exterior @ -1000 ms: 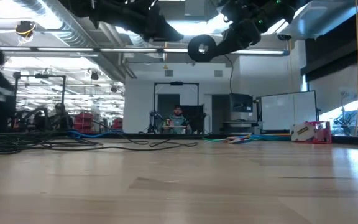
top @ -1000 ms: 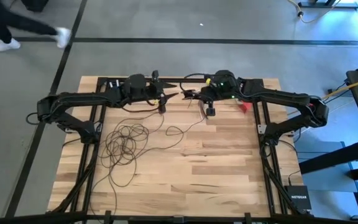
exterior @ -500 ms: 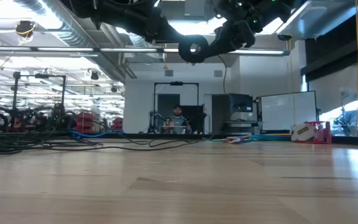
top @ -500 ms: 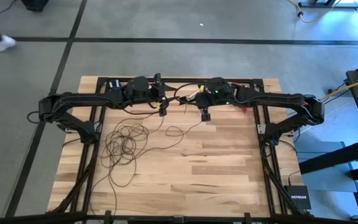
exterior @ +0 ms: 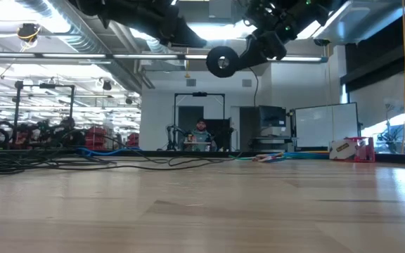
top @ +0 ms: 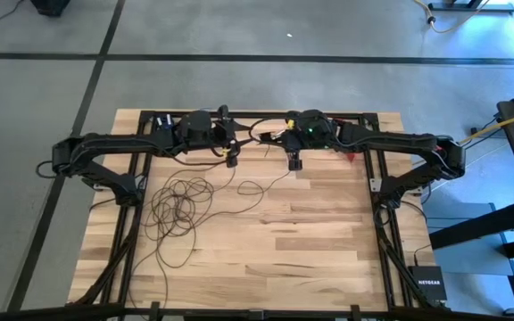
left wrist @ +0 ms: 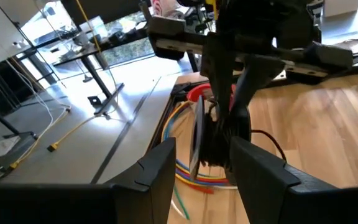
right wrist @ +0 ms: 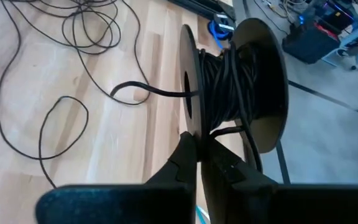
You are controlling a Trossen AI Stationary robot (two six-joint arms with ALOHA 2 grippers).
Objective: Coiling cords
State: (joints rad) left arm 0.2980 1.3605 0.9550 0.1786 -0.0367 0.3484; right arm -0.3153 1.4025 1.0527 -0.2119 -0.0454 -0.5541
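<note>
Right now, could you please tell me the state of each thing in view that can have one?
Spool: held above the table, partly wound with cord.
Cord: mostly loose loops on the table, one end running up to the spool.
Right gripper: shut on the spool's flange.
Left gripper: open, facing the spool.

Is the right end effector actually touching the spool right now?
Touching. The right wrist view shows the right end effector shut on the near flange of the black spool, its fingers pinched against the disc's lower edge with no gap.
</note>
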